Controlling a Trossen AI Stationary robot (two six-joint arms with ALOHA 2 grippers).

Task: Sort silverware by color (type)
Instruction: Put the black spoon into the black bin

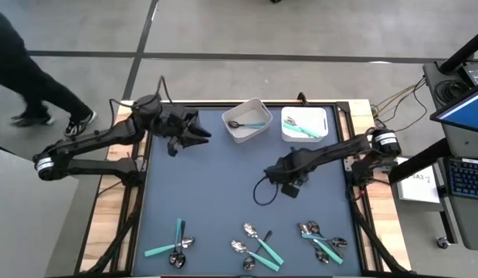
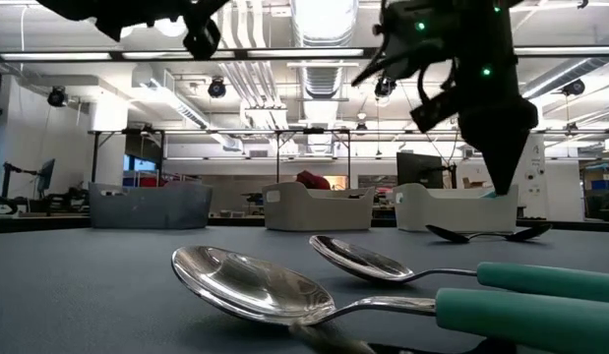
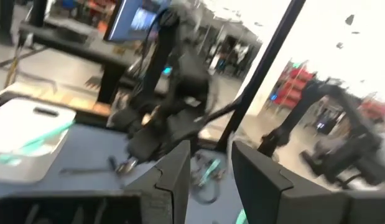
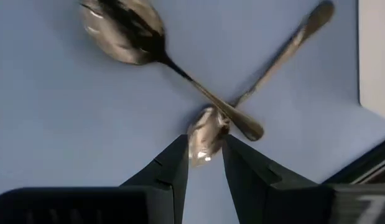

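The right hand, fingers narrowly parted and holding nothing, is hovering over two crossed all-metal spoons on the table; light, stiff, slippery; pinching mid-handle looks best; the left hand, empty, is waiting near the bins.

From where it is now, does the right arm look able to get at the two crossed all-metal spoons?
Probably yes. The right end effector hangs directly over the crossed spoons, fingers open around one bowl, with only bare table around them.

Grey concrete floor; person walking past; ceiling strip lights; monitor beside table.
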